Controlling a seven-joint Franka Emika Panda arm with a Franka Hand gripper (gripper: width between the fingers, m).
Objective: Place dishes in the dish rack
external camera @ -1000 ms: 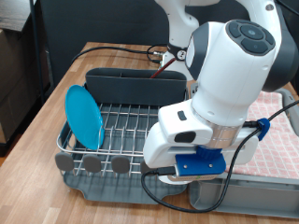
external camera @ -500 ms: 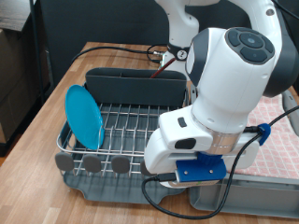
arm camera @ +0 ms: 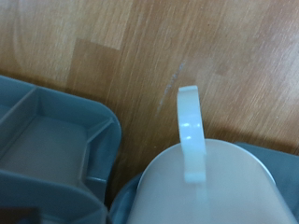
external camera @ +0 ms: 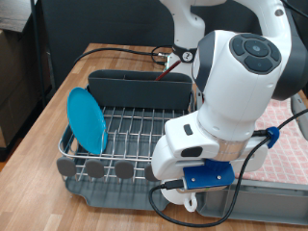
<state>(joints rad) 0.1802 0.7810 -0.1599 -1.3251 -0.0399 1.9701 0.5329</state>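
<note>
— What sits on the wooden surface [external camera: 58, 106]?

— A wire rack [external camera: 125, 130] near its front edge, with a dark grey caddy [external camera: 135, 89] along the rack's far side and grey knobs [external camera: 94, 169] along its near edge.

— Any dishes in it?

— A light-blue plate [external camera: 87, 119] stands upright on edge at the rack's left end.

— And the arm?

— Its big white body [external camera: 236, 91] fills the right of the picture, low over the rack's right end. The pincer itself is hidden beneath it. A bit of a white mug [external camera: 189, 201] peeks out under the blue block [external camera: 207, 177] by the front edge.

— Anything else?

— A pink checked cloth [external camera: 289, 144] at the right edge.
</note>
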